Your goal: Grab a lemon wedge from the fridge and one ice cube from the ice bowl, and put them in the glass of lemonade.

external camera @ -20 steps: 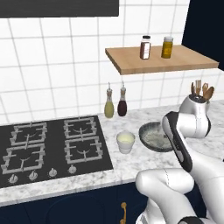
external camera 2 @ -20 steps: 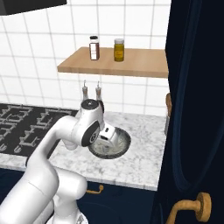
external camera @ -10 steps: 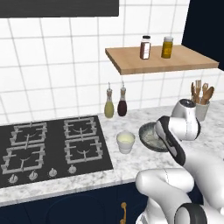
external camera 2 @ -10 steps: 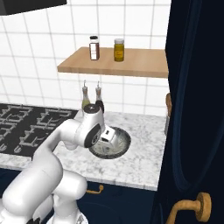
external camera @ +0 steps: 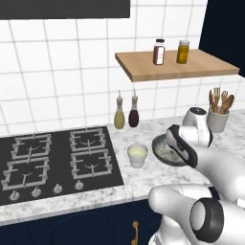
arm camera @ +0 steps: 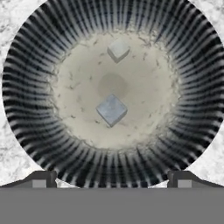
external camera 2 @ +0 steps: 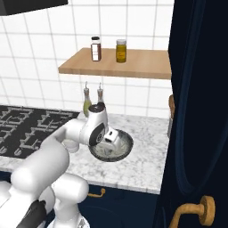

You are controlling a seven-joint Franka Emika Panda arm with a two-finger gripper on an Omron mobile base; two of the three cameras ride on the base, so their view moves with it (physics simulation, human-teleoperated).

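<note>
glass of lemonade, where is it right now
In the left base view the glass of lemonade stands on the counter between the stove and the ice bowl.

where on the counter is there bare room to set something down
Bare marble lies in front of the glass of lemonade and ice bowl, toward the counter edge. Crowded: back wall behind them, with two bottles and utensil jar.

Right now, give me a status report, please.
Tool open above bowl. Two ice cubes inside, one centered below. Nothing in the way.
</note>
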